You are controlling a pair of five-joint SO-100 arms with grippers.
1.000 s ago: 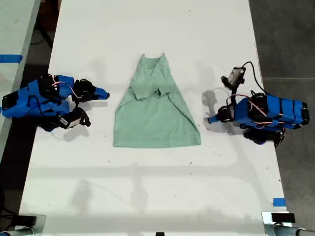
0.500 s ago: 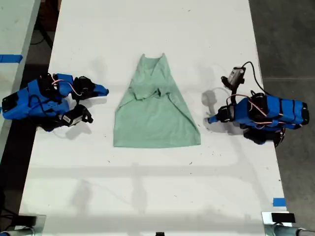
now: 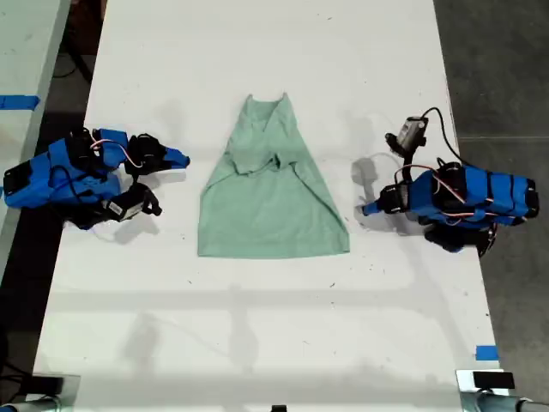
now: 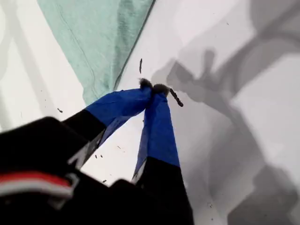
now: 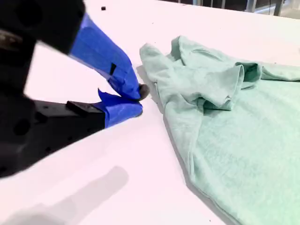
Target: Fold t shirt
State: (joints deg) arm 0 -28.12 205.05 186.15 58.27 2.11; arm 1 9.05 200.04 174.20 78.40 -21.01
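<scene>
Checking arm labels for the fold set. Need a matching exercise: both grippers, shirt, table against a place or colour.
Things:
1. my first gripper
2. my second gripper
3. shirt
4. table

Place or colour:
A. white
B. exterior view's left, beside the shirt
C. mid-table, sleeves folded in
D. exterior view's right, near the shirt's hem corner

Pairs: 1-D, 2-B, 3-C, 4-A

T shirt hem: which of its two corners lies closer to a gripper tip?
The hem corner on the exterior view's right: my first gripper sits just beside it, while my second gripper is up by the folded sleeve.
</scene>
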